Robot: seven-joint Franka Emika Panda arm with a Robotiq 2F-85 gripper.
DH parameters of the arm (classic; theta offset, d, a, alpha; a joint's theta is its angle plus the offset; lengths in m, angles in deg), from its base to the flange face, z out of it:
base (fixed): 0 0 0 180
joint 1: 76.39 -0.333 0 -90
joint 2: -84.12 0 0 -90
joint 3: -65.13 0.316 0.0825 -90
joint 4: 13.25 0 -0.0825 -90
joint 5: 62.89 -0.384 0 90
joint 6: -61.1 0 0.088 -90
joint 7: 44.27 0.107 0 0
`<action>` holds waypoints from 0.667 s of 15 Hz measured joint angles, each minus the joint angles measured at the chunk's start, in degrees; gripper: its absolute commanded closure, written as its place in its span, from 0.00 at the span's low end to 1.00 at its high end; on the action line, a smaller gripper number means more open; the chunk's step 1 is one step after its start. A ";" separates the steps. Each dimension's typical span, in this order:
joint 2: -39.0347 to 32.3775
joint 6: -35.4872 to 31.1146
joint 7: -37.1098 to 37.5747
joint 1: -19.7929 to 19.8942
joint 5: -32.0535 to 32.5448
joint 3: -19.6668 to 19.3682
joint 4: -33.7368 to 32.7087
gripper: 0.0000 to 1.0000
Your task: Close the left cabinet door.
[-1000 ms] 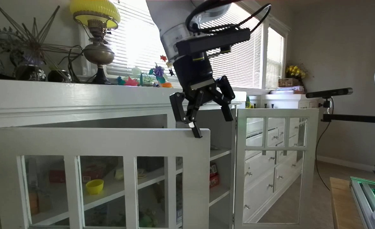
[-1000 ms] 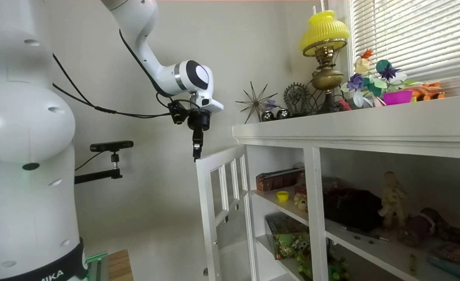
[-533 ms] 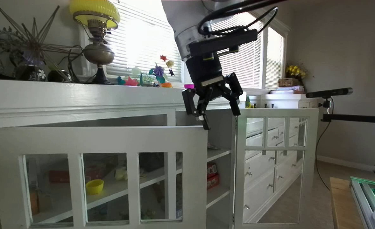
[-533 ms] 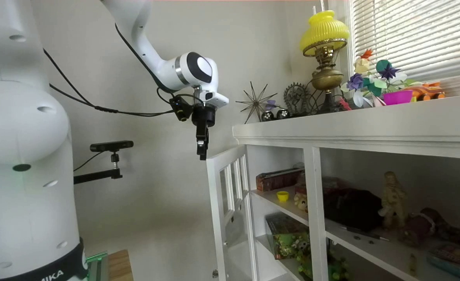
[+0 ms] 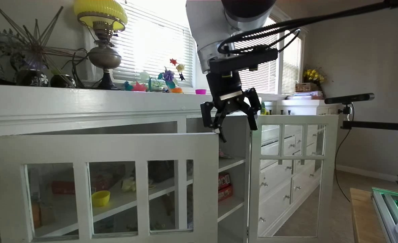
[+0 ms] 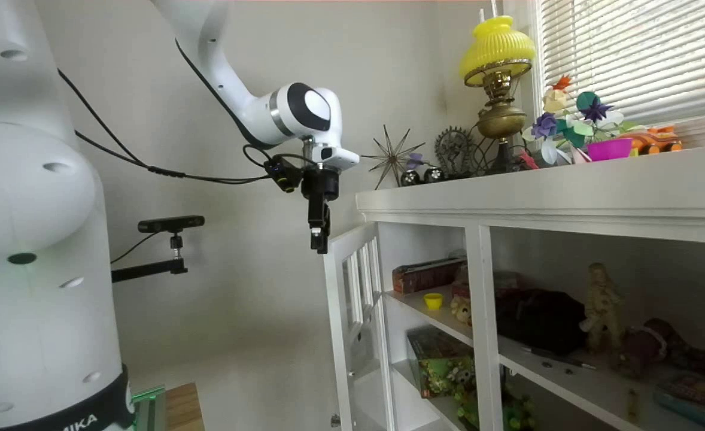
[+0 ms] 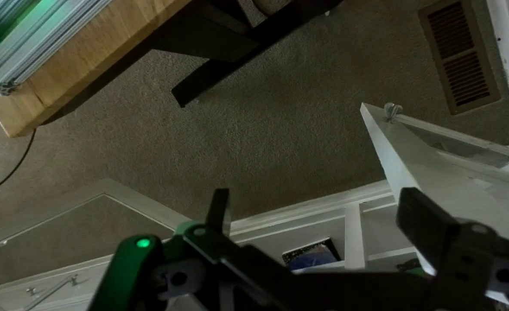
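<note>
The left cabinet door (image 5: 111,148) is white with glass panes and stands partly open in both exterior views (image 6: 346,242). In the wrist view, the door (image 7: 392,160) slants in from the right. My gripper (image 5: 238,132) points down with its fingers spread wide and nothing between them. One finger is at the top free corner of the door in both exterior views (image 6: 319,246). In the wrist view, the gripper's (image 7: 315,211) right finger overlaps the door's top edge. I cannot tell for sure whether finger and door touch.
The other paned door (image 5: 290,119) stands open to the right in an exterior view. A cabinet post (image 6: 483,323) and shelves with toys lie behind. A lamp (image 6: 501,120) and ornaments stand on the ledge above. A wooden table (image 7: 120,39) shows in the wrist view.
The left cabinet door has swung some way toward the cabinet. My gripper has moved with its free corner, toward the cabinet, rising and then dropping slightly. The fingers have stayed open.
</note>
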 measured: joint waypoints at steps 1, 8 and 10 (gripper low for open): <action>0.28 -0.56 -0.01 0.13 -0.01 -0.01 0.33 0.00; 4.54 1.09 -5.35 -2.36 -5.27 1.75 1.46 0.00; 7.07 2.28 -7.26 -4.05 -8.06 2.94 1.35 0.00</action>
